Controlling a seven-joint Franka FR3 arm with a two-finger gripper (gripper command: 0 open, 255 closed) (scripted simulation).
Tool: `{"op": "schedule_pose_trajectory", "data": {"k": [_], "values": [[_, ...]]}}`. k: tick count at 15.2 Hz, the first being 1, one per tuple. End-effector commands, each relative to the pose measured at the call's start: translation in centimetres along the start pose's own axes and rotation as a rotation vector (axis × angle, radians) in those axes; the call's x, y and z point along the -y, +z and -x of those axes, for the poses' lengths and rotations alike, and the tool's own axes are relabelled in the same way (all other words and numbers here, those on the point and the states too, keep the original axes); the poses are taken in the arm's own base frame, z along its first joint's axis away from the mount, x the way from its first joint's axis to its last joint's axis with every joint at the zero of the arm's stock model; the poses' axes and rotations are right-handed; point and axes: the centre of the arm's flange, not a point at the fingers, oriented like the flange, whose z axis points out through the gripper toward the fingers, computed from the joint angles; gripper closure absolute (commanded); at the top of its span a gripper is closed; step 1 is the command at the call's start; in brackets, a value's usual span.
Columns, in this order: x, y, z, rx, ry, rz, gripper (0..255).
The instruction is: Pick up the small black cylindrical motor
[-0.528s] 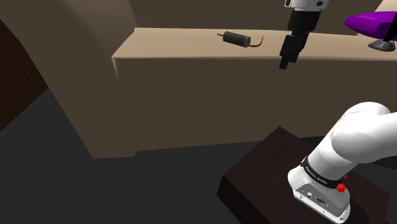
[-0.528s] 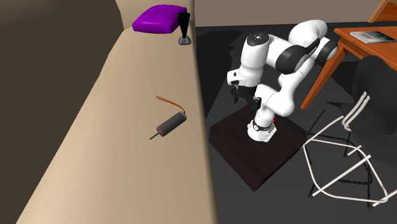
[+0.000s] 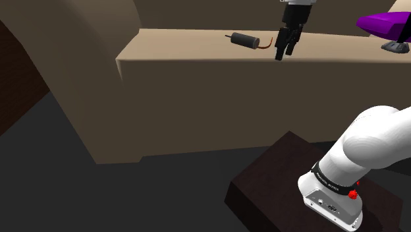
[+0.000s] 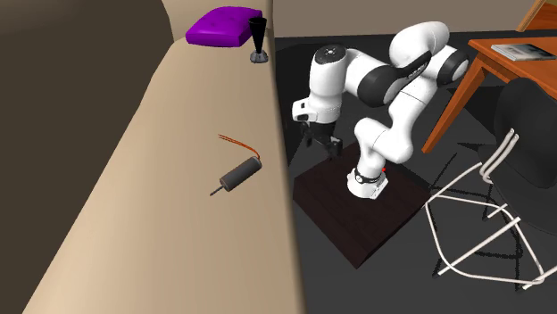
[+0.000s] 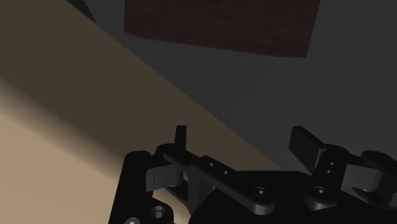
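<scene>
- The small black cylindrical motor point(image 3: 245, 40) lay on its side on the beige surface point(image 3: 197, 47), near the front edge, touching nothing else.
- A thin shaft stuck out of one end of it, and reddish wires curled from the other end.
- In the shoulder view the gripper point(image 3: 280, 55) hung pointing downward just to the right of the motor's wire end, apart from it.
- In the second exterior view the motor point(image 4: 241, 173) lay close to the surface's point(image 4: 152, 187) right-hand edge, and the gripper point(image 4: 332, 150) hung to its right, past that edge and over the dark floor.
- In the wrist view the gripper point(image 5: 243, 143) had its two fingers spread wide with nothing between them. The edge of the surface point(image 5: 57, 133) ran diagonally beneath them.
- The dark brown stand point(image 5: 222, 25) showed beyond the fingers.
- A black band around the arm's base point(image 3: 332, 184) carried white lettering too small to read, with a red button point(image 3: 353, 194) beside it.
- A purple cushion-like thing point(image 4: 221, 25) and a small black goblet-shaped object point(image 4: 258, 40) sat at the surface's far end, well apart from the motor.
</scene>
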Motion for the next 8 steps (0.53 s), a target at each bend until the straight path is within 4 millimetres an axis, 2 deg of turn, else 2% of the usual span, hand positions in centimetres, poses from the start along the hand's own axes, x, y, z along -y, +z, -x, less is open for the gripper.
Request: {"op": "schedule_pose_trajectory", "data": {"k": [1, 8], "values": [[-1.1, -0.2, -2.2, -0.004, -0.007, 0.000, 0], [-5.5, -1.4, -10.1, -0.016, -0.031, -0.004, 0]]}}
